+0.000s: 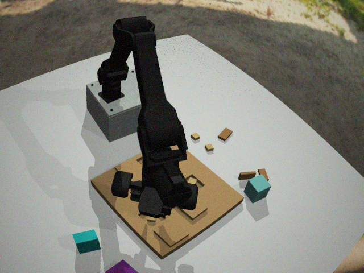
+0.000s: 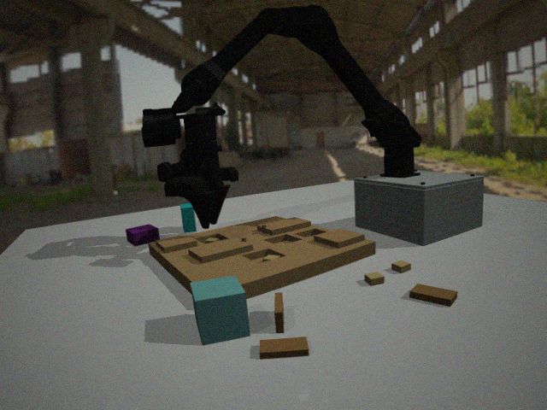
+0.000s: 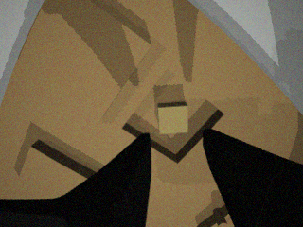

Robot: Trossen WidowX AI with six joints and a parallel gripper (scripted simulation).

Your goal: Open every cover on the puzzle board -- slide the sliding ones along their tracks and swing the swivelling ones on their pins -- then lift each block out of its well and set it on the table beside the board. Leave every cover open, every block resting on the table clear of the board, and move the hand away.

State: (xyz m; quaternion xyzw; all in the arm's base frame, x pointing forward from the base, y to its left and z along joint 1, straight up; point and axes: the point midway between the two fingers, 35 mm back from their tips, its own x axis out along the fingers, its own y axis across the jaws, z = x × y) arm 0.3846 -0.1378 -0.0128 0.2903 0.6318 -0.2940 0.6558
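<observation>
The black parallel-jaw gripper (image 2: 205,224) hung partly spread and empty above a small tan square block (image 3: 173,119) sitting in its well on the brown wooden puzzle board (image 2: 308,258).

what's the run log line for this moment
pincer: part open, empty | above small tan block in open well | puzzle board | phase: pre-grasp
</observation>
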